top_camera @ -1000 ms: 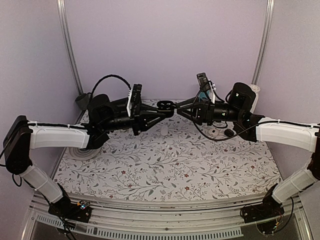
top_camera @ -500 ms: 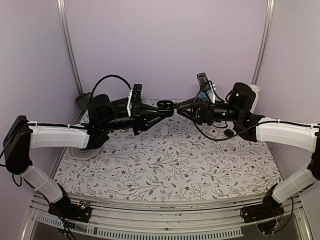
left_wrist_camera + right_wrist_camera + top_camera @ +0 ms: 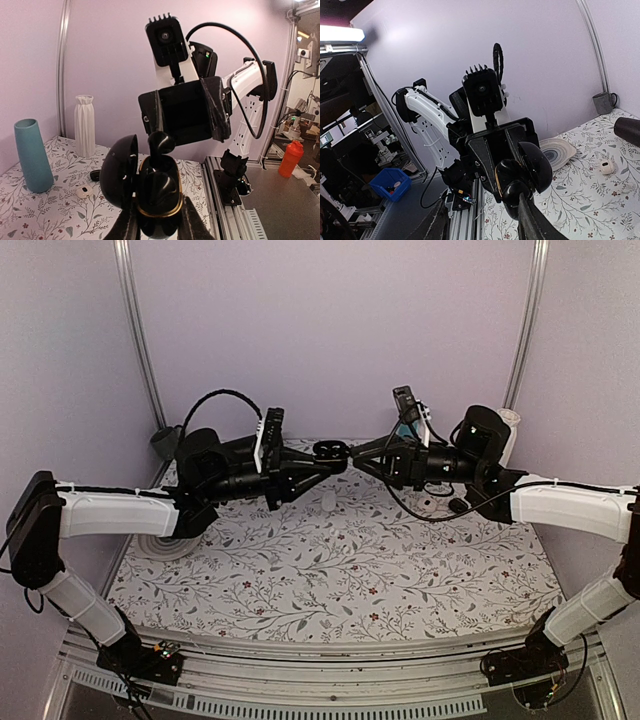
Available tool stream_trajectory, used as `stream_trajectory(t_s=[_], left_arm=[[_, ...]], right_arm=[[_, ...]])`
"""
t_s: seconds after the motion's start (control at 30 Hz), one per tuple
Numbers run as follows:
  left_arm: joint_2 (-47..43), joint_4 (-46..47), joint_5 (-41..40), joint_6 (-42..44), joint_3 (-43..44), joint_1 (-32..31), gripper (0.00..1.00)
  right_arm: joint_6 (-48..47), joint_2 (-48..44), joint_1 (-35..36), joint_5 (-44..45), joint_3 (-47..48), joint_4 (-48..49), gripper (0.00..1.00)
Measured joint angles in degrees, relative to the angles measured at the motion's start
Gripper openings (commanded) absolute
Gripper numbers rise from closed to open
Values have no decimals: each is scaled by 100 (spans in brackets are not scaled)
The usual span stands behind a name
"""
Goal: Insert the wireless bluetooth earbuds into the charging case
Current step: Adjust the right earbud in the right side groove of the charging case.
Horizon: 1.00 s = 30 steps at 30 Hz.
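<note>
Barely anything's moved this last second. The left fingers [image 3: 192, 225] still clamp the open charging case [image 3: 157, 200] up over the desk [image 3: 330, 570], with one earbud [image 3: 160, 142] poking from its slot. The right fingers [image 3: 530, 220] are half-apart; can't tell if they're gripping. Not seated yet, I reckon.

- Two robot arms [image 3: 110, 515] [image 3: 570, 508]
- One open black case [image 3: 159, 200]
- Two earbuds [image 3: 161, 143] in sight
- One teal vase [image 3: 32, 155], one white vase [image 3: 85, 125]
- One plate [image 3: 557, 150]
- One grey cup [image 3: 603, 102]
- One orange bottle [image 3: 290, 158]
- One blue bin [image 3: 390, 182]
</note>
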Motion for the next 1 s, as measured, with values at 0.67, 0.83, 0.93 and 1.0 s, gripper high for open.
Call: stream_trajectory(t_s=[0.67,0.83,0.93,1.0], left_arm=[[26,-190,-111,17,0,7,0],[26,-201,-68,103,0,-2,0],[26,-205,-57,146,0,-4,0],[26,-208,-46,186,0,-11,0]], right_arm=[[-2,76,199,-160,0,0,46],[0,98,199,-162,0,-28,46],[0,122,199,-160,0,-63,46],[0,131,199,-149,7,-133,45]])
